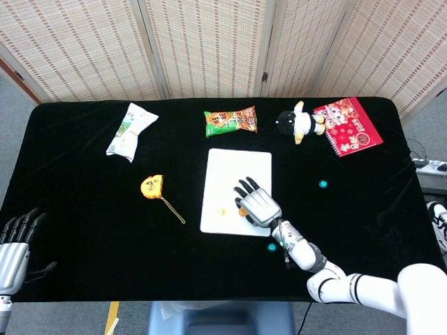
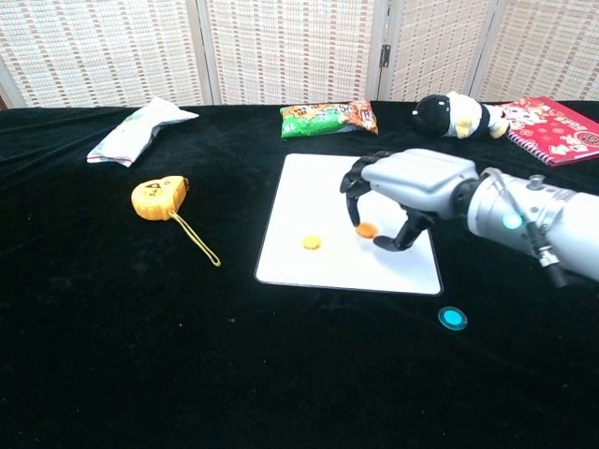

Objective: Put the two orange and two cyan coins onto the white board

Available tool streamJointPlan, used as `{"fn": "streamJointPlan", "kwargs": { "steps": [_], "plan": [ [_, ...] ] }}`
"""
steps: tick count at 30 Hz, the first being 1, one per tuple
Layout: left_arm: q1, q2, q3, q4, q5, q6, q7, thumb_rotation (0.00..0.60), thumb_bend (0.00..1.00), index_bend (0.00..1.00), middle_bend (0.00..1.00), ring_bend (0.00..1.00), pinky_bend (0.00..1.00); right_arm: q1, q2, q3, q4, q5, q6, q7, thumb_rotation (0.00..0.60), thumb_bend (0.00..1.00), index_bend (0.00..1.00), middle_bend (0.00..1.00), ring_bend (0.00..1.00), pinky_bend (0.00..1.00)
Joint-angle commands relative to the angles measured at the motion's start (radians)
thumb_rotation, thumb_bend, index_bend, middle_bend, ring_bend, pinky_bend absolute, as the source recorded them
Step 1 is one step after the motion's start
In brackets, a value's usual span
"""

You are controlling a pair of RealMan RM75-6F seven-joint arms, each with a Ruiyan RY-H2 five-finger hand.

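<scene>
Right hand (image 2: 393, 201) pinches flat round orange coin (image 2: 366, 229).

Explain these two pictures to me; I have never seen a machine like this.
Both pictures come from the robot's own cameras: one at head height looking down, one at chest height looking forward. The robot has two arms ending in humanlike hands. Its right hand hovers over a flat white rectangular board on the black table, fingers curved just above a small round orange coin; whether it is pinched is unclear. A second orange coin lies on the board. Two cyan coins remain on the cloth. The left hand waits, holding nothing.
</scene>
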Motion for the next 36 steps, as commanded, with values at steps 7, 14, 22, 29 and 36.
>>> {"fn": "streamJointPlan", "kwargs": {
  "steps": [7,14,22,29,36],
  "plan": [
    [0.003,-0.004,0.000,0.017,-0.006,-0.004,-0.015,0.600,0.07,0.00,0.00,0.06,0.00,0.038,-0.052,0.019,0.038,0.051,-0.009,-0.054,0.600,0.30,0.51,0.12,0.00,0.00],
    [0.001,-0.006,-0.001,0.020,-0.007,-0.007,-0.018,0.600,0.07,0.00,0.00,0.06,0.00,0.052,-0.066,0.018,0.053,0.070,-0.013,-0.069,0.600,0.30,0.50,0.12,0.00,0.00],
    [0.002,-0.007,-0.002,0.025,-0.011,-0.010,-0.020,0.600,0.07,0.00,0.00,0.06,0.00,0.063,-0.077,0.010,0.061,0.078,-0.019,-0.073,0.600,0.30,0.43,0.11,0.00,0.00],
    [0.001,-0.010,-0.004,0.030,-0.015,-0.012,-0.022,0.600,0.07,0.00,0.00,0.06,0.00,0.060,-0.059,0.005,0.038,0.067,-0.001,-0.066,0.600,0.30,0.20,0.09,0.00,0.00],
    [-0.001,-0.007,-0.007,0.034,-0.016,-0.014,-0.028,0.600,0.07,0.00,0.00,0.06,0.00,-0.002,0.036,0.020,-0.011,0.051,0.096,0.003,0.600,0.30,0.17,0.09,0.00,0.00]
  ]
}}
